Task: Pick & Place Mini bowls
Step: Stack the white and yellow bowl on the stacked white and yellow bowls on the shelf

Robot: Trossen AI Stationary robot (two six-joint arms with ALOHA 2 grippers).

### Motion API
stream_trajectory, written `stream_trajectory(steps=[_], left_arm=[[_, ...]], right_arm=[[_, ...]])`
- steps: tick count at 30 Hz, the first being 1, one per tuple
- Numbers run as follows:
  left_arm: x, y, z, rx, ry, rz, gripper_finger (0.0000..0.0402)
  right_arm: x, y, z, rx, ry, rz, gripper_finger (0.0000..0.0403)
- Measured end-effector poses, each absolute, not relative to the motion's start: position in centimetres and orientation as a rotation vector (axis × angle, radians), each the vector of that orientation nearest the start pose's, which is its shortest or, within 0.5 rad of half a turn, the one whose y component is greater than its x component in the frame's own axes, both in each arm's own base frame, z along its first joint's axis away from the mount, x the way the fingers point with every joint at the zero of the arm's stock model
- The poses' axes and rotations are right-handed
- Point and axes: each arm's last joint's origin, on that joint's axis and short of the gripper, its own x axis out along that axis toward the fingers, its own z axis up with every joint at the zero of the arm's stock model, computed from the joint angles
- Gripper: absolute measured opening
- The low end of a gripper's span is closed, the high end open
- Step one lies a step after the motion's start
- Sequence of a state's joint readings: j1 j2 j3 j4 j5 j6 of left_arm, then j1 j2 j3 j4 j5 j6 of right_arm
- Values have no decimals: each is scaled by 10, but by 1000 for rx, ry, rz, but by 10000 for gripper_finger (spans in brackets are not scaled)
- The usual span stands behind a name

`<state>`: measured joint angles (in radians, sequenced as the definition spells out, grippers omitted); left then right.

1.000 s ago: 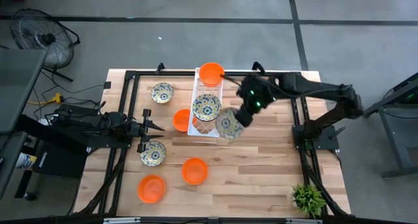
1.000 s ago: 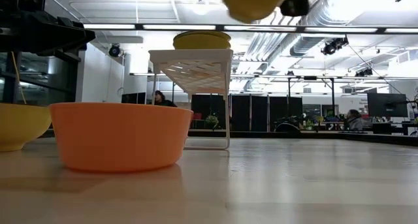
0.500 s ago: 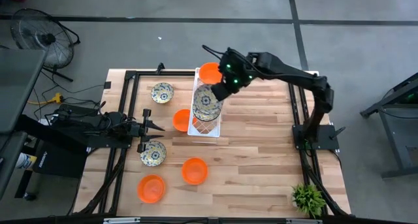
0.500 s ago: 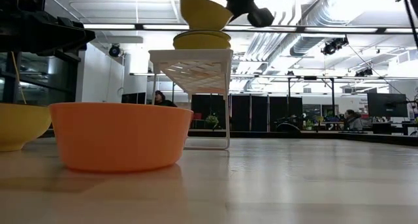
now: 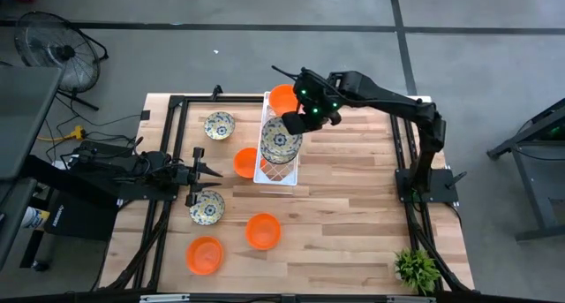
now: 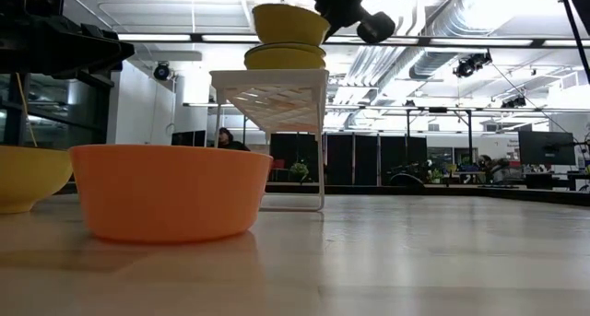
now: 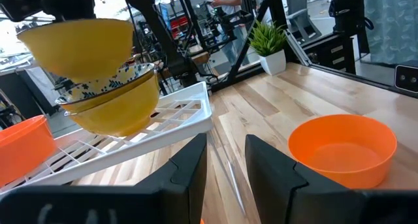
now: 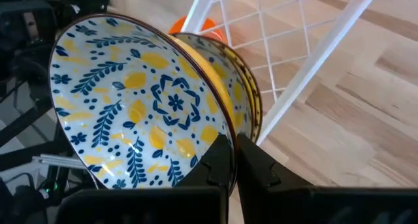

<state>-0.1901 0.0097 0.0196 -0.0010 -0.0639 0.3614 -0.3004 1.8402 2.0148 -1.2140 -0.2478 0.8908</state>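
My right gripper (image 5: 300, 122) is over the long white lattice tray (image 5: 265, 172), shut on a cream floral mini bowl (image 5: 281, 144). That bowl sits tilted in a second floral bowl (image 6: 284, 56) standing on the tray. An orange bowl (image 5: 282, 98) stands on the tray's far end. On the table stand two floral bowls (image 5: 219, 124) (image 5: 207, 206) and three orange bowls (image 5: 244, 162) (image 5: 262, 231) (image 5: 204, 254). My left gripper (image 5: 207, 172) waits open at the table's left, just beyond the near floral bowl. My right gripper pinches the floral bowl's rim (image 8: 225, 138), one finger (image 8: 219, 164) inside the bowl and one (image 8: 260, 166) outside its yellow wall. The fingers come slanting down from the table's right. The bowl is tilted, its base down inside the lower bowl (image 8: 243, 87).
The tray stands raised on legs (image 6: 321, 141) above the wood. A small green plant (image 5: 415, 268) sits at the table's near right corner. Black frame rails (image 5: 168, 153) run along the left and right sides. Bare wood lies right of the tray.
My right gripper carried the floral bowl from off the tray's near right corner toward the far left, over the tray, and into the floral bowl standing there. The bowl has levelled somewhat. The gripper stays shut on it.
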Motion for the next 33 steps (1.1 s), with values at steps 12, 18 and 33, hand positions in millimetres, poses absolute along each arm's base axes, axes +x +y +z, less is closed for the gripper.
stream_trajectory(steps=[12,18,33], left_arm=[[96,-17,169,360,-32,-123,101],[96,-17,169,360,-32,-124,101],[96,-17,169,360,-32,-124,101]], right_arm=[[370,-99,361,1127,967,-508,0],[371,-99,357,1125,985,-531,0],[371,-100,353,1110,1001,-571,8]])
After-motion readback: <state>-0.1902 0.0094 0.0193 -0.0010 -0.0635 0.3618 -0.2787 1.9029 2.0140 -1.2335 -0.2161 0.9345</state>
